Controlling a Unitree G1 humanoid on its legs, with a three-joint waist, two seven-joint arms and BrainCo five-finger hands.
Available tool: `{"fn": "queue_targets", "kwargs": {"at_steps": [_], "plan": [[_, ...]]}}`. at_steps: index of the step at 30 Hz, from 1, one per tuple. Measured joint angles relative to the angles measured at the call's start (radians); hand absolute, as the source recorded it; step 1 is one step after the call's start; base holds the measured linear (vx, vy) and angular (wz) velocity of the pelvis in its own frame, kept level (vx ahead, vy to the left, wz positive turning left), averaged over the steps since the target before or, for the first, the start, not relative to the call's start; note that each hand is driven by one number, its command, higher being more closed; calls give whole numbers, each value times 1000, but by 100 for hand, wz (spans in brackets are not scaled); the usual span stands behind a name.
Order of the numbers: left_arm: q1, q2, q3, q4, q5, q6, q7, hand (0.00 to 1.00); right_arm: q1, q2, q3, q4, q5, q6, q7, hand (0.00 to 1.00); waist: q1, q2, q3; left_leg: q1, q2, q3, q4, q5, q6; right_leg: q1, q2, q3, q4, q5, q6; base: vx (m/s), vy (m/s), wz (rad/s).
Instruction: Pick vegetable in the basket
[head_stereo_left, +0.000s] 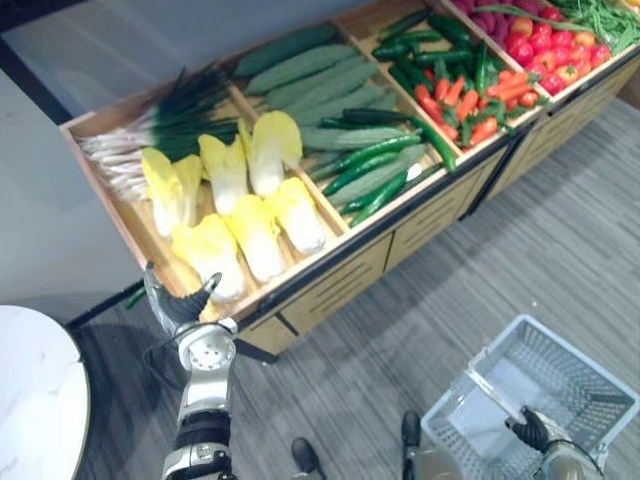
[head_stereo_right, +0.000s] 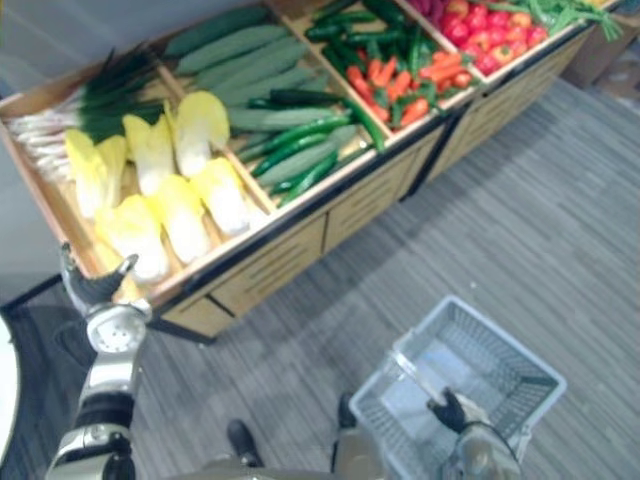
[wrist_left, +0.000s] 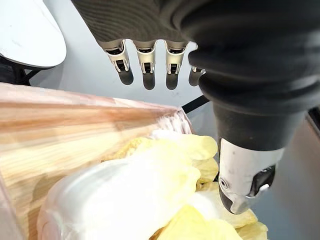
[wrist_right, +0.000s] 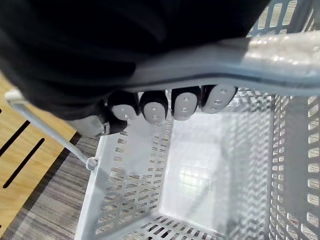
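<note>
Left hand (head_stereo_left: 180, 306) fingers (wrist_left: 144, 62) straight, cabbage (wrist_left: 125, 200) close beneath (right hand (head_stereo_left: 530, 430) grips basket (wrist_right: 125, 200))

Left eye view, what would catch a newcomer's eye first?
The long wooden stand of bright vegetables stands out first, with pale yellow cabbages in its near left bin. The left hand hovers open at that bin's near corner. At lower right, the right hand grips the handle of a grey basket.

Scene is being lit brightly from overhead; glare is being thrown on basket (wrist_right: 195, 180) btm & handle (wrist_right: 280, 60).
</note>
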Motion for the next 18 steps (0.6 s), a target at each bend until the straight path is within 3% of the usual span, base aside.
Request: {"fn": "queue_targets", "kwargs": {"at_steps": [11, 18], "plan": [[-66, -1, 10, 70, -40, 4, 48, 0, -36, -1, 46, -5, 0, -12, -32, 100, -3, -10, 29, -26, 0, 27, 0, 4, -5, -43, 2, 26, 0, 5, -7, 31, -28, -7], [-101, -1, 11, 137, -40, 34, 75, 0, -48, -1, 57, -5, 1, -20, -43, 100, -4, -20, 59, -14, 0, 37, 0, 4, -5, -49, 1, 45, 13, 5, -7, -6, -25, -8]]}}
